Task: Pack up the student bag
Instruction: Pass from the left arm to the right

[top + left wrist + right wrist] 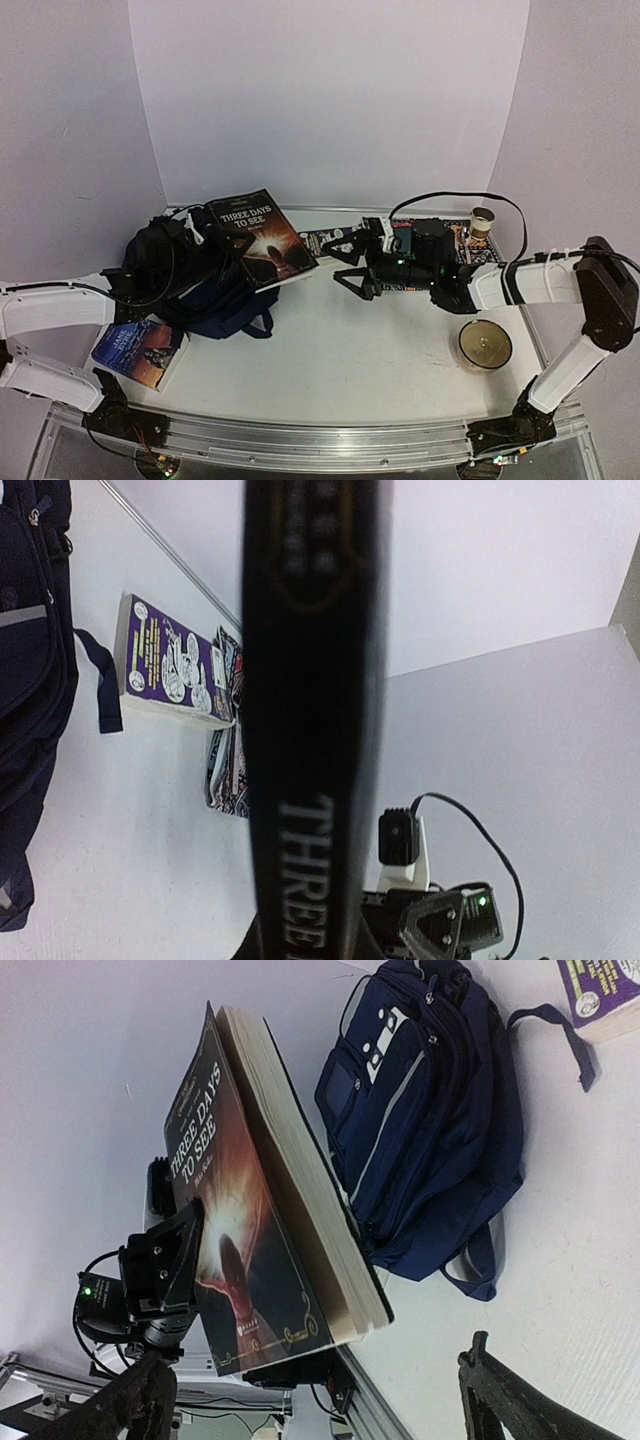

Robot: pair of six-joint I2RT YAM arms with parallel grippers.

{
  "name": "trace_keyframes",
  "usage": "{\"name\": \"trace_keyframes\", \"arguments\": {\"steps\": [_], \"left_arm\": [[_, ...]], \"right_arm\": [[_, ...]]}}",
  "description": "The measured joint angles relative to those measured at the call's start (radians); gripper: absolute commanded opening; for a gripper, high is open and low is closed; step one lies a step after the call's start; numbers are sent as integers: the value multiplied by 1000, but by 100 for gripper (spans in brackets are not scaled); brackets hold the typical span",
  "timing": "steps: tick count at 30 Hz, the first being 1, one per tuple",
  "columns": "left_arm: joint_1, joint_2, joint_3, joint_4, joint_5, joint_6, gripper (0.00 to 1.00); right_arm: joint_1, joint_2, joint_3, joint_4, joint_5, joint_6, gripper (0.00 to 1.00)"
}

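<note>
Currently one student bag (205,295) is seen lying on the left part of the surface (380,340); what is inside it cannot be told from any view. Three books are counted. The black book (262,238), titled "Three Days to See", is held tilted at the bag's right edge and is pinched at its left edge by the left gripper (185,1245), whose fingers are pressed onto the cover. The second book (140,350) is laid flat just beside the bag, on its near left. The right gripper (333,266) is spread wide to the right of the bag, with nothing gripped. One bowl (485,345) is placed well right of the bag. One small cup (483,224) is stood further right and back, contents unclear. One patterned mat (463,240) is seen under the right arm.
</note>
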Motion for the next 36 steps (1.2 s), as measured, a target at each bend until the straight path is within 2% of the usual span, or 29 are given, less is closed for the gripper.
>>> {"name": "trace_keyframes", "arguments": {"steps": [8,15,17,18,24,27,28,30,32,36], "left_arm": [[0,80,31,96,-57,-52,0],[0,119,39,179,-47,-116,0],[0,119,39,197,-44,-125,0],[-1,119,39,206,-47,-130,0],[-2,119,36,253,-58,-166,0],[-6,119,27,276,-63,-181,0],[-7,119,23,281,-68,-187,0],[-7,119,20,288,-71,-196,0],[-8,118,14,307,-75,-193,4],[-18,83,-46,334,-86,-162,21]], "right_arm": [[97,74,53,144,38,89,98],[106,201,180,229,39,143,98],[106,220,204,247,41,152,94],[106,227,216,254,42,154,91],[99,254,266,285,62,165,55],[93,265,291,293,66,171,30],[91,269,299,296,68,171,18],[86,275,306,298,67,170,0],[83,281,308,297,62,169,0],[85,283,305,289,32,164,0]]}}
